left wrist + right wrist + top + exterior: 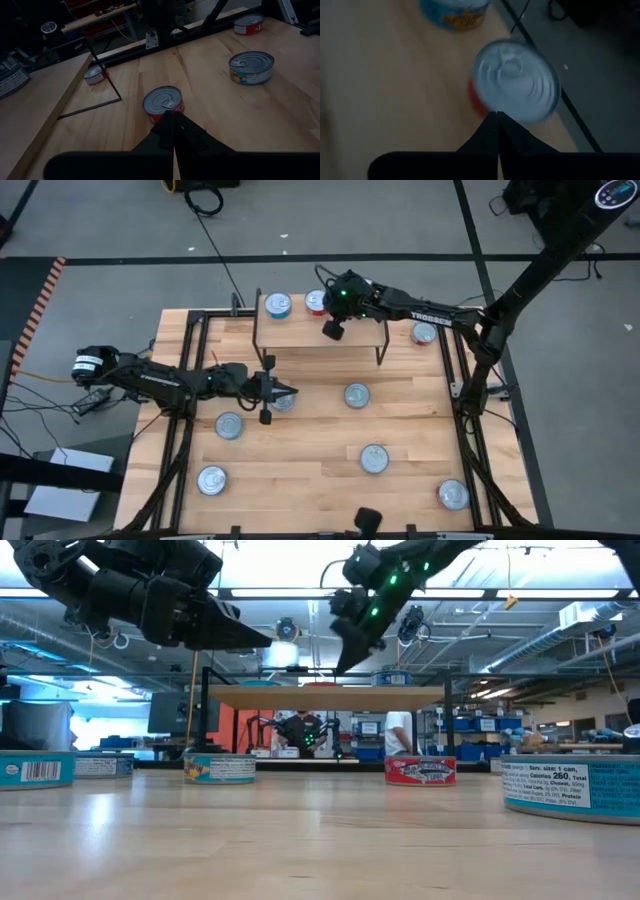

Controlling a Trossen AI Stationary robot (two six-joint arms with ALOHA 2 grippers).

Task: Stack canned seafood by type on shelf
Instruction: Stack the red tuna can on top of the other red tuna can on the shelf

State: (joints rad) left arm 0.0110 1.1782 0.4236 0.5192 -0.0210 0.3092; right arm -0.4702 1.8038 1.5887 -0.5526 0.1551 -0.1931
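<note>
Right pincer (333, 330) hovers closed and empty over the shelf (300, 330) beside its red tin (316, 302) — left pincer (285, 391), closed, waits above a desk tin (163, 101).

Left gripper (287, 391) closed, raised, right gripper (331, 331) closed, raised

A robotics lab or workshop. Beyond the wooden table (300, 840) run exposed ceiling ducts (560, 615), shelving with blue bins (470, 725), and another robot arm (300, 730); cables (205, 200) trail across the grey floor.
</note>
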